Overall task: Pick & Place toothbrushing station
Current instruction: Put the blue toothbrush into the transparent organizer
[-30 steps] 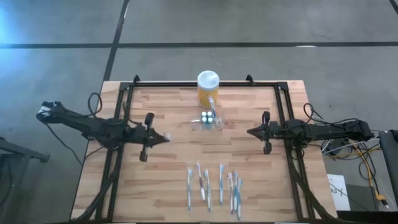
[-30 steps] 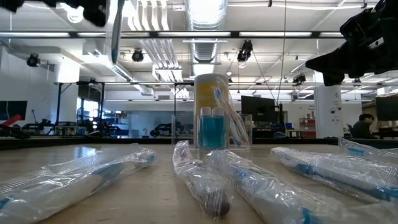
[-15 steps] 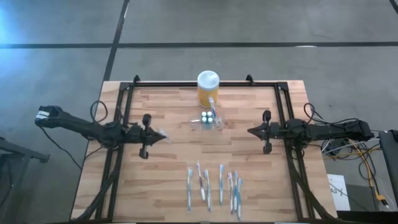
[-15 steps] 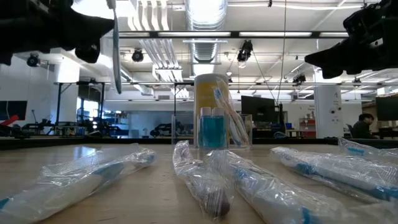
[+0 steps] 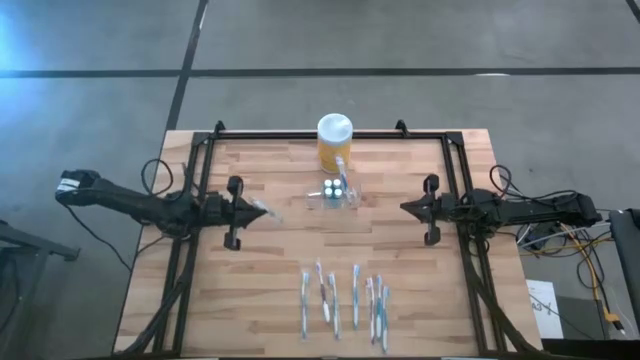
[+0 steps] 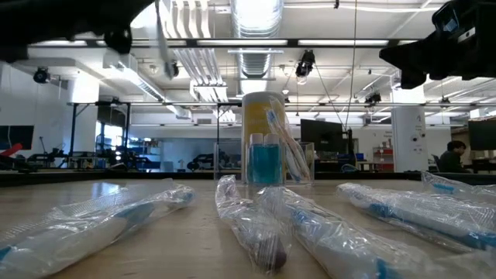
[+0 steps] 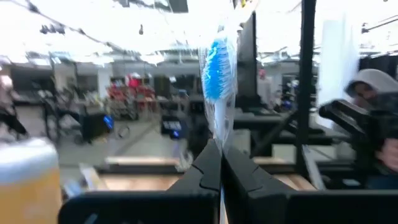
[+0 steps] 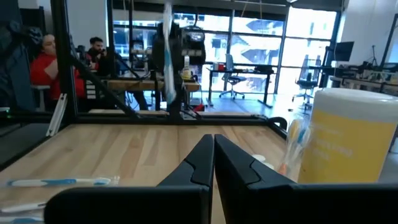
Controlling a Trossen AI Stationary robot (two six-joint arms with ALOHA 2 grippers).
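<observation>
The toothbrushing station (image 5: 335, 193), a small clear holder with four small blue bottles with white caps, stands mid-table in front of the yellow jar with a white lid (image 5: 334, 138); the low view shows the station (image 6: 265, 164) too. My left gripper (image 5: 250, 210) hovers over the table's left part, left of the station, shut on a plastic-wrapped toothbrush (image 7: 217, 74). My right gripper (image 5: 404, 208) hovers right of the station, shut and with nothing in it; its own view shows the shut gripper (image 8: 214, 143). My left gripper pinches the wrapped toothbrush around the middle of its length between its two fingers. The toothbrush sticks out past the fingertips, its blue-bristled head (image 7: 216, 65) at one end. It is lifted clear of the table and shows slanted in the low view (image 6: 164, 43).
Several more wrapped toothbrushes (image 5: 345, 298) lie side by side near the table's front edge, close to the low camera (image 6: 256, 225). A black frame (image 5: 200, 150) runs along the table's far, left and right sides. People sit in the room beyond (image 8: 43, 59).
My left gripper has shifted slightly toward the table's far edge, sunk a little and tipped its fingertips upward. The wrapped toothbrush went with it and now slants instead of standing upright.
</observation>
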